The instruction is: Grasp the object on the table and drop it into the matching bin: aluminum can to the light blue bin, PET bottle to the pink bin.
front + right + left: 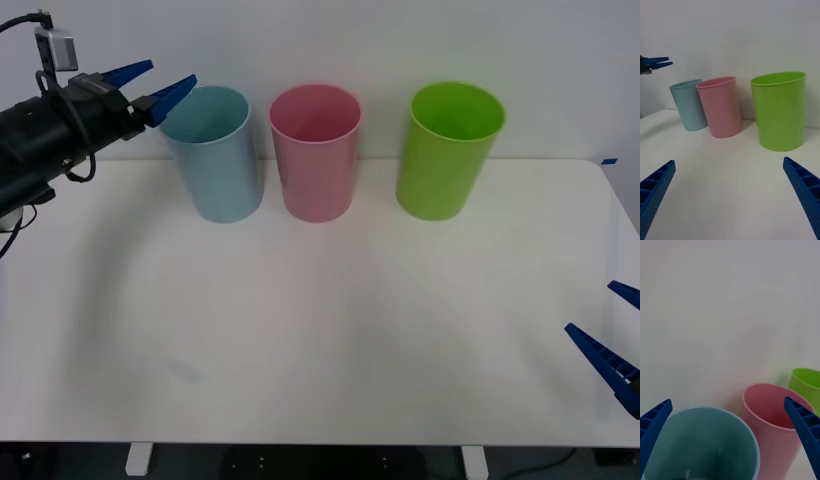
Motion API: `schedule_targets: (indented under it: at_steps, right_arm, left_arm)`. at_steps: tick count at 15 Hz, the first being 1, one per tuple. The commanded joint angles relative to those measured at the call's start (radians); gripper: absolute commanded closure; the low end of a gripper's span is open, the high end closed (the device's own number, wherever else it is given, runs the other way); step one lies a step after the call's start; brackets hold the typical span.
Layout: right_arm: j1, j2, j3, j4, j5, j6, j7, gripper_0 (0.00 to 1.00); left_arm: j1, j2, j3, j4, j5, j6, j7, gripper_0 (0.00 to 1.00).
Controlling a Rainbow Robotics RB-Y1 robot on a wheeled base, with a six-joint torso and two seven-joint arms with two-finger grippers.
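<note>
Nearest the camera in the front view, at the lower right edge of the frame, the right gripper [612, 330] waits low over the table [330, 330], its blue ribbed fingers [657, 187] spread apart and holding nothing.

At the upper left of the front view, the left gripper [150, 88] hangs just above the left rim of the light blue bin [212, 152], fingers [655, 420] released and wide, with nothing between them. In the left wrist view the bin's mouth lies directly below the fingers, and a small pale shape at the bottom edge of that frame, inside the bin, may be the aluminum can; it is too faint to be sure. No can stands on the tabletop in the front view.

To the right of the blue bin stand the pink bin [315, 150], almost touching it, and the lime green bin [447, 150], set further apart.

Judgement: the step in hand is the release over the blue bin, and it looks complete or nearly so. To finish well, the left arm should lift straight up before swinging away, so that the fingers clear the rim and do not tip the light bin or nudge its pink neighbour.
</note>
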Motion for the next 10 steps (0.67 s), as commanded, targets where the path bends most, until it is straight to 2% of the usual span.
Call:
schedule_targets:
  at_steps: [1,10]
  right_arm:
    - [0.0,0.0,0.0,0.0,0.0,0.0,0.0,0.0]
    - [0.0,0.0,0.0,0.0,0.0,0.0,0.0,0.0]
  left_arm:
    - [0.103,0.016,0.013,-0.099,0.057,-0.027,0.001,0.0]
    - [0.435,0.024,0.213,-0.363,0.071,-0.195,-0.013,0.0]
